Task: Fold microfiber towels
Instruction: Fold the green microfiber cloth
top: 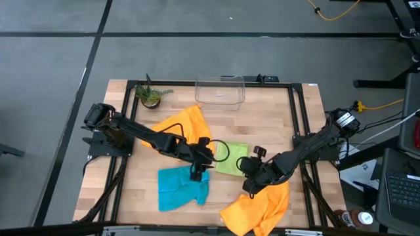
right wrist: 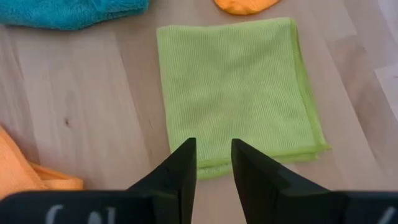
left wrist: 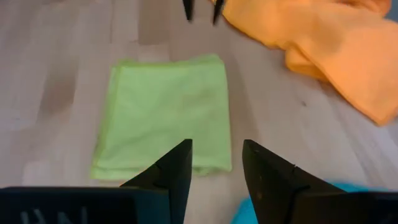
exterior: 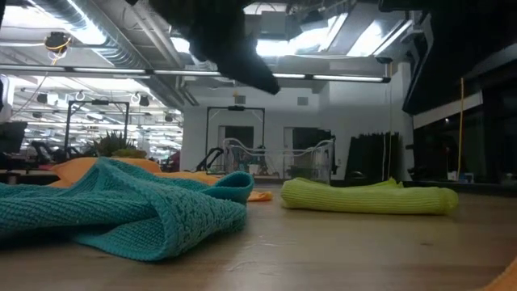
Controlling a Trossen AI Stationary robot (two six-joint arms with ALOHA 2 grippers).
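Folded lime green towel point(right wrist: 239, 93) lies flat between left claw point(left wrist: 216, 163) and right claw point(right wrist: 213, 160), both released, grasping nothing

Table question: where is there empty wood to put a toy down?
Bare wood lies left of the crumpled teal blue towel, and right of the clear plastic bin. The middle is crowded: folded lime green towel, two orange towels.

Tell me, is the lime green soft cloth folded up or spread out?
Folded. The lime green microfiber towel lies flat as a neat rectangle with stacked layers showing along its edges, unlike the rumpled teal towel nearby.
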